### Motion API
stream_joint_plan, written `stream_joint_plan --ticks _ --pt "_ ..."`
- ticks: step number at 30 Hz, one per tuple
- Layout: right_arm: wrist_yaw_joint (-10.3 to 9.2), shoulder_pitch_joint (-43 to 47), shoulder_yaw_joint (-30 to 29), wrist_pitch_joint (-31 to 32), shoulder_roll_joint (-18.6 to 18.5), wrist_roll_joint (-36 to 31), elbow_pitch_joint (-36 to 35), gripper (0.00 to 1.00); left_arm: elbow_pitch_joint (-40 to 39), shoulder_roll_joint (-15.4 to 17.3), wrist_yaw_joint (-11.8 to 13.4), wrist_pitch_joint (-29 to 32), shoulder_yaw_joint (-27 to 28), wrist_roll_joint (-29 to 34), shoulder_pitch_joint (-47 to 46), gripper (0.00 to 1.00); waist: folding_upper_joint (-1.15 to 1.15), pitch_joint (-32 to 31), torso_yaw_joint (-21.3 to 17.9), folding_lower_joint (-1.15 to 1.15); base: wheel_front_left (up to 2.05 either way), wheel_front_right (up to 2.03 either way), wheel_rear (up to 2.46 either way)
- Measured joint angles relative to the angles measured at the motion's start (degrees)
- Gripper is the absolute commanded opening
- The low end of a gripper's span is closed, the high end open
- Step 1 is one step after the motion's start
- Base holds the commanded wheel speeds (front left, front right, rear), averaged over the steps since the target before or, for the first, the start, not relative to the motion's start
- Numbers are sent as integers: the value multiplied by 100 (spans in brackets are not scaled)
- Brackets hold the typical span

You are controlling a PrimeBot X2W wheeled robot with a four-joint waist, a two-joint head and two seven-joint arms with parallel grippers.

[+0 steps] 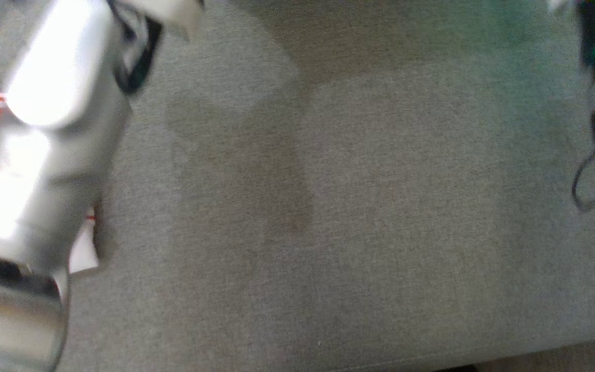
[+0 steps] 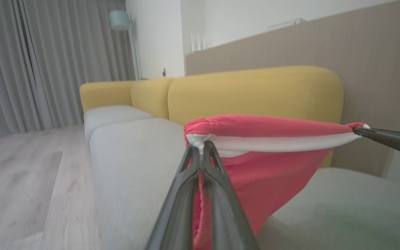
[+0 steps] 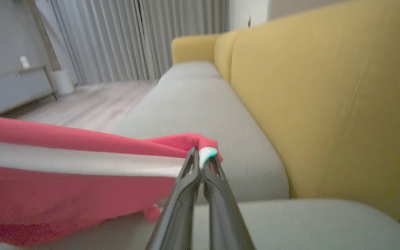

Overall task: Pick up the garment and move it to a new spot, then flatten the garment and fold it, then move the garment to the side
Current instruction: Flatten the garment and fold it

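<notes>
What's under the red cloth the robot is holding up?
The grey sofa seat lies under the red cloth. The hanging cloth covers part of the seat, so that patch is hidden.

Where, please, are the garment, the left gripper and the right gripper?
garment (image 2: 273, 173): left wrist view, red cloth under the white stripe.
left gripper (image 2: 201, 147): left wrist view, between its fingertips.
right gripper (image 3: 200, 155): right wrist view, between its fingertips.

Yellow-backed sofa (image 2: 255, 93) with grey seat cushions; grey curtains (image 2: 47, 62) hang beyond its far end, a pale wooden floor (image 2: 19, 173) runs along its front, and a lamp (image 2: 118, 19) stands past that end.
</notes>
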Motion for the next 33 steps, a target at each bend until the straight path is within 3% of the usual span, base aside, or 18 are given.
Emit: stream_joint_plan --ticks 6,12,17,24,33 --pt "0 1021 1020 623 -437 495 297 0 -354 102 -47 1 -765 -1 1370 0 0 -201 190 -1 0 0 0" --pt "0 1751 1859 1234 -1100 1460 -279 0 -993 531 -47 1 -1282 236 2318 0 0 -585 303 -2 0 0 0" --pt "0 2453 2429 1771 -1566 2105 -734 0 -1206 605 -18 1 -1335 240 3016 0 0 -992 322 -1 0 0 0" --pt "1 3513 2707 2205 -2124 2942 -1388 0 -1512 601 152 2 -1412 181 3939 0 1 -1676 251 -1 0 0 0" --pt "1 4820 2424 2299 -2732 3649 -2346 0 -2202 590 531 13 -1619 18 5097 0 1 -2452 82 -1 0 0 0"
